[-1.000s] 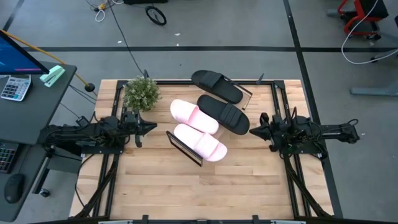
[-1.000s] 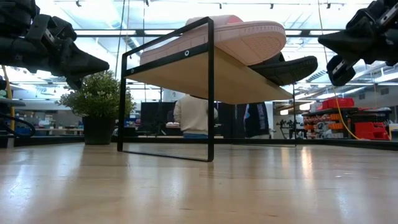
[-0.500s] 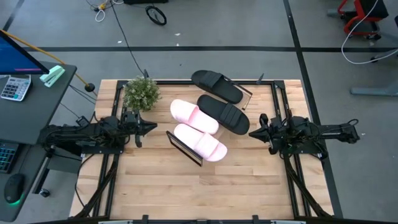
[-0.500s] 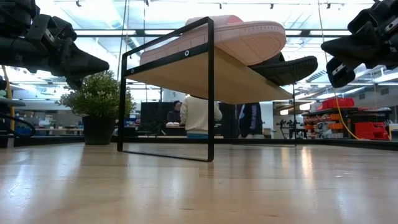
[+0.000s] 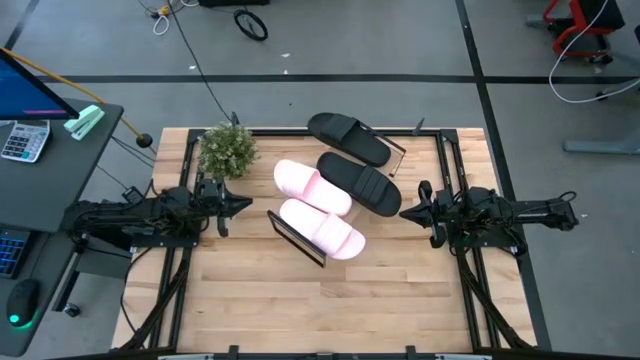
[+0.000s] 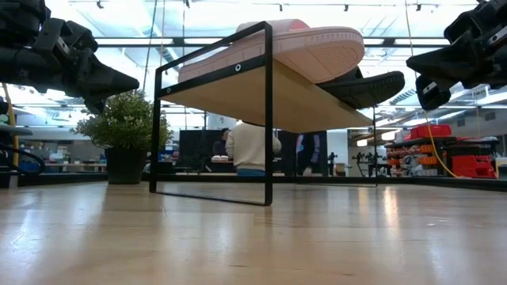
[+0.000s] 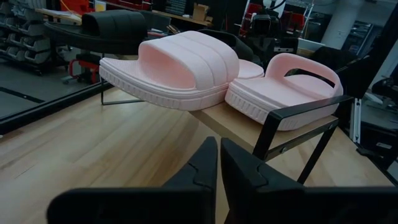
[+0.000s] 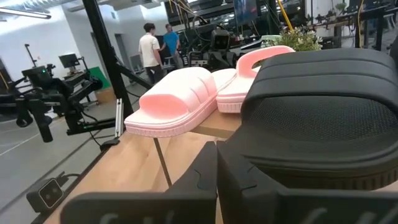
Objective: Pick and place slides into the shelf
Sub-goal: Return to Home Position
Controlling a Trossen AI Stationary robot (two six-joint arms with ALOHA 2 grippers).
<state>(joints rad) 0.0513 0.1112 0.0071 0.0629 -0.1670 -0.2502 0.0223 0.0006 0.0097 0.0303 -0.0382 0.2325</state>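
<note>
Two pink slides [image 5: 313, 187] and two black slides [image 5: 359, 183] lie on the shelf [image 6: 238, 96] mid-worktop [image 5: 300, 300], with left claw [image 5: 245, 205] and right claw [image 5: 404, 212] hovering either side, both empty, fingers together.

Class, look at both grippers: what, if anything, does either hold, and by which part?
Nothing. The left gripper and right gripper are shut and empty.

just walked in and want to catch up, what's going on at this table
Nothing is being handled right now. The two pink slides and two black slides all lie on the shelf in the middle of the table. The left gripper and right gripper hover shut and empty on either side of it, so the placing looks finished.
</note>
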